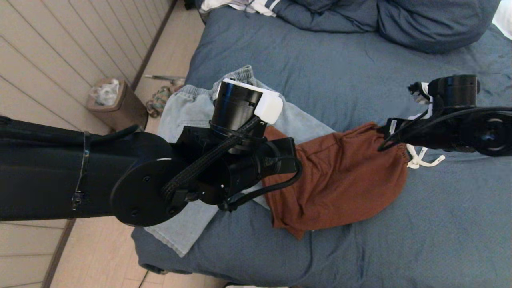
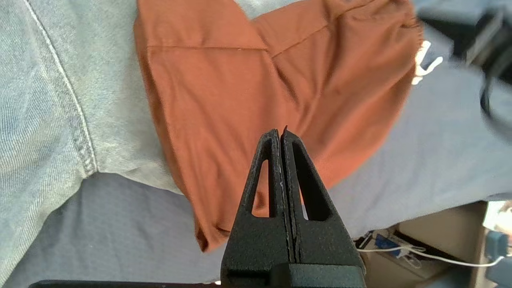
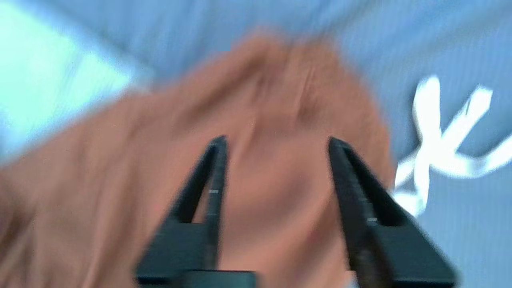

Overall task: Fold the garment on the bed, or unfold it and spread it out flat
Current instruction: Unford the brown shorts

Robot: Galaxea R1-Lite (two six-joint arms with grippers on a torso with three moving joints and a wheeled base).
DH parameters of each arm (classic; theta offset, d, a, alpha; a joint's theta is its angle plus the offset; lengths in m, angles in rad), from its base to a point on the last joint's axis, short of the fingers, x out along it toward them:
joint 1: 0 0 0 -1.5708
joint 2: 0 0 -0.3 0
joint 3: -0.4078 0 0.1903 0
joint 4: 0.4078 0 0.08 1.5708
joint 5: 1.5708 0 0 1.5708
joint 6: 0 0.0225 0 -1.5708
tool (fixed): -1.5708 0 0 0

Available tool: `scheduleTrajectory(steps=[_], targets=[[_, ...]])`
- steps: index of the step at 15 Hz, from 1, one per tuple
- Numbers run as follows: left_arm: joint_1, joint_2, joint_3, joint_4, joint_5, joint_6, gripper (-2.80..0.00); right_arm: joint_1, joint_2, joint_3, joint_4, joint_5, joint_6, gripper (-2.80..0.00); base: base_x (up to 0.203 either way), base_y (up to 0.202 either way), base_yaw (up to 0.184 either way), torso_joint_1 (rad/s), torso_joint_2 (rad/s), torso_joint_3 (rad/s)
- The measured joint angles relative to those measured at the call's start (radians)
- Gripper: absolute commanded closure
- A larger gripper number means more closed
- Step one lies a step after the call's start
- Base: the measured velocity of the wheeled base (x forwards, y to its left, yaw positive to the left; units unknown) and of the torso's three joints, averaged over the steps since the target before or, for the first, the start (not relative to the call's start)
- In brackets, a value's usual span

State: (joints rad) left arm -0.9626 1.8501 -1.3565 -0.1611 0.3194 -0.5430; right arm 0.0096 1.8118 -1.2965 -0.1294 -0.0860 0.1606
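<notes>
left gripper (image 2: 281, 138) closed over rust shorts (image 1: 340, 176); right gripper (image 3: 276, 144) spread above

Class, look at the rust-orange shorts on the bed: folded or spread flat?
Folded. The rust-orange shorts lie doubled, one leg over the other, white drawstring at one end.

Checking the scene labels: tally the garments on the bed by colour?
Rust-brown shorts, white drawstring: 1
Light blue denim garment: 1
White and navy garment by the pillows, kind unclear: 1
Total: 3
</notes>
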Motion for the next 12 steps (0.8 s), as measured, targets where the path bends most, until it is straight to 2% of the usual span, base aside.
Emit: scheduleTrajectory(steps=[3,6,7,12], targets=[[0.01,0.022,-0.004,-0.004,0.0,-0.001,0.0,-0.018,0.131,-0.15,0.0,-0.004,0.002,-2.8,0.0,0.0,0.0,0.0,0.0,0.0],[0.013,0.041,-0.004,-0.006,-0.001,-0.001,0.0,-0.023,0.223,-0.211,-0.003,-0.007,-0.004,-2.8,0.0,0.0,0.0,0.0,0.0,0.0],[0.013,0.047,-0.006,-0.008,-0.001,0.0,0.0,-0.021,0.244,-0.216,-0.004,-0.007,-0.006,0.0,0.0,0.0,0.0,0.0,0.0,0.0],[0.013,0.065,-0.009,-0.007,-0.001,-0.001,0.0,-0.012,0.259,-0.196,-0.002,-0.004,-0.008,0.0,0.0,0.0,0.0,0.0,0.0,0.0]])
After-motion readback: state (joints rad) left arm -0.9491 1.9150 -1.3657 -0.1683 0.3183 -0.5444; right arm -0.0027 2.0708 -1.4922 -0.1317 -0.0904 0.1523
